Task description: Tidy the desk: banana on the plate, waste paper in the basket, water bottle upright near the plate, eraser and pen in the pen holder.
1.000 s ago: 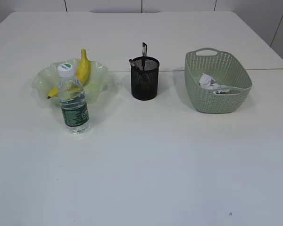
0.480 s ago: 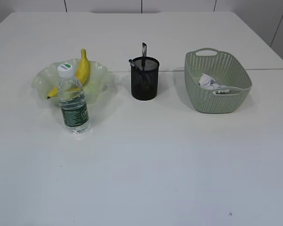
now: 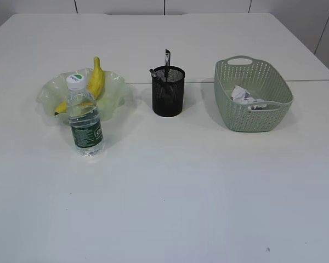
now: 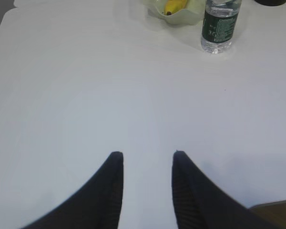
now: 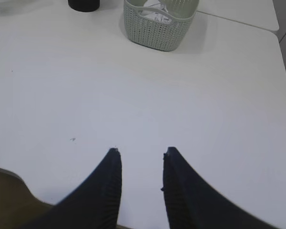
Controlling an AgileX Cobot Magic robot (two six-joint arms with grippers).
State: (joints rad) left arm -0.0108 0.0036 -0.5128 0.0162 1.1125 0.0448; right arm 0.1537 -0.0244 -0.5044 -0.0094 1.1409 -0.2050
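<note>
A yellow banana [image 3: 95,83] lies on the pale green wavy plate [image 3: 116,89]; both also show in the left wrist view, banana [image 4: 174,5]. A water bottle [image 3: 85,120] stands upright in front of the plate, also in the left wrist view [image 4: 219,26]. A black mesh pen holder [image 3: 168,91] holds a pen [image 3: 167,57]; the eraser is hidden. Crumpled waste paper [image 3: 244,96] lies in the green basket [image 3: 252,116], also in the right wrist view [image 5: 157,29]. My left gripper [image 4: 145,154] and right gripper [image 5: 140,150] are open and empty, over bare table near its front edge.
A second white table abuts at the back; the seam runs behind the pen holder. The table's front edge shows in both wrist views. No arm shows in the exterior view.
</note>
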